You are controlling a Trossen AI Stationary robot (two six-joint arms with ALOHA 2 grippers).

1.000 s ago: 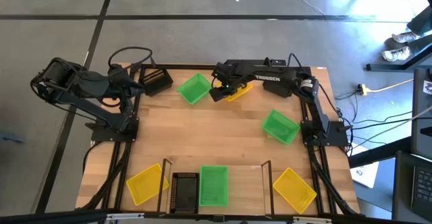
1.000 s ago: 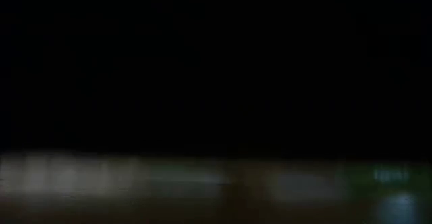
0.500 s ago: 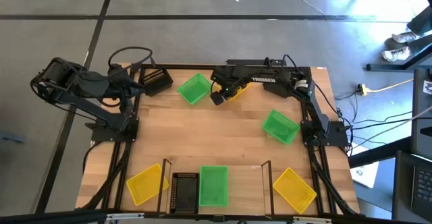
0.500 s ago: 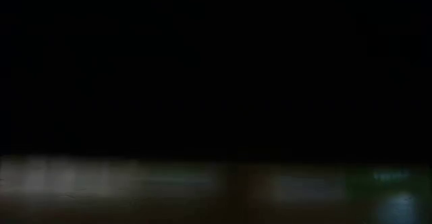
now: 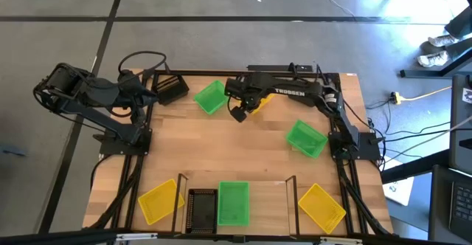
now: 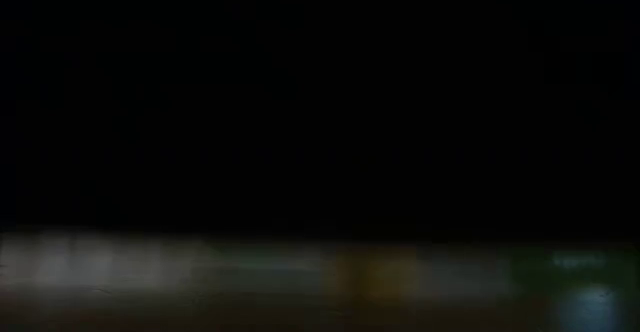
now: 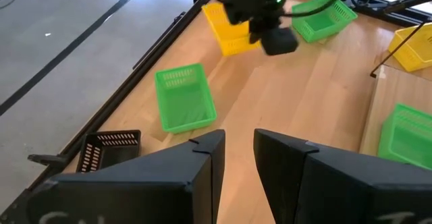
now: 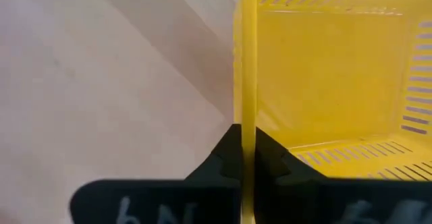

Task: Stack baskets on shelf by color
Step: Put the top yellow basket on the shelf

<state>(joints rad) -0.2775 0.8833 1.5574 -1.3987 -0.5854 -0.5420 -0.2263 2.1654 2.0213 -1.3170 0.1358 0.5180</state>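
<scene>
My right gripper point(image 5: 243, 106) reaches along the far edge and is shut on a yellow basket point(image 5: 259, 97). A green basket point(image 5: 212, 97) lies just left of it, and another green one point(image 5: 306, 138) sits toward the right edge. A black basket point(image 5: 171, 90) rests in the far left corner, beside my left gripper point(image 5: 153, 95), which is open and touches nothing. At the near edge the shelf point(image 5: 269, 204) carries a black basket point(image 5: 200, 209) and a green one point(image 5: 234, 202). Yellow baskets point(image 5: 158, 201) point(image 5: 321, 206) lie at either end of it. My right gripper pinches the yellow basket's thin side wall point(image 8: 248, 82) at its rim, one finger point(image 8: 270, 160) inside the basket and one outside. The fingers point almost straight down. The basket hangs tilted from them point(image 7: 226, 28); whether it is clear of the table I cannot tell.
Bare wood spreads across the table's middle point(image 5: 236, 153). Thin black posts point(image 5: 181, 193) point(image 5: 289, 193) stand at the shelf's ends. Cables loop behind the far left corner point(image 5: 144, 57). The low view is dark and shows nothing useful.
My right gripper has shut on the yellow basket and risen a little. My left arm has kept still.
</scene>
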